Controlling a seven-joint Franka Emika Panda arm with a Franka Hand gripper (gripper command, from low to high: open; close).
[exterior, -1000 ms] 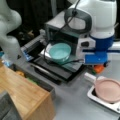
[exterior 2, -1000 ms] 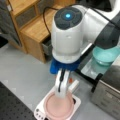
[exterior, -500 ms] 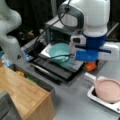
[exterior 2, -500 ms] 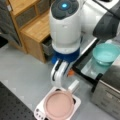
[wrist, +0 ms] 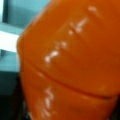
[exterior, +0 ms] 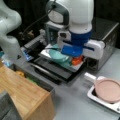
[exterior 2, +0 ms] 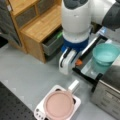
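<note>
A glossy orange object [wrist: 70, 62] fills the wrist view, right up against the camera. In both front views it shows just under the hand, small and orange [exterior: 77, 60] [exterior 2: 79, 62]. My gripper [exterior: 76, 58] [exterior 2: 77, 59] is shut on it; the white and blue hand hides the fingers. The object hangs at the edge of an open, mirror-like oven door [exterior: 47, 53] [exterior 2: 87, 70]. A teal bowl [exterior: 58, 55] [exterior 2: 106, 53] stands on that door, close beside the object.
A pink-lidded pan [exterior: 109, 90] [exterior 2: 59, 105] sits on a white stove base [exterior 2: 76, 103] on the grey table. The dark oven [exterior: 110, 35] stands behind. A wooden cabinet [exterior: 22, 92] [exterior 2: 40, 25] has an open drawer [exterior 2: 51, 43]. The white arm's base stands at a front view's left.
The arm has carried the orange object from above the pink pan over to the oven door beside the teal bowl.
</note>
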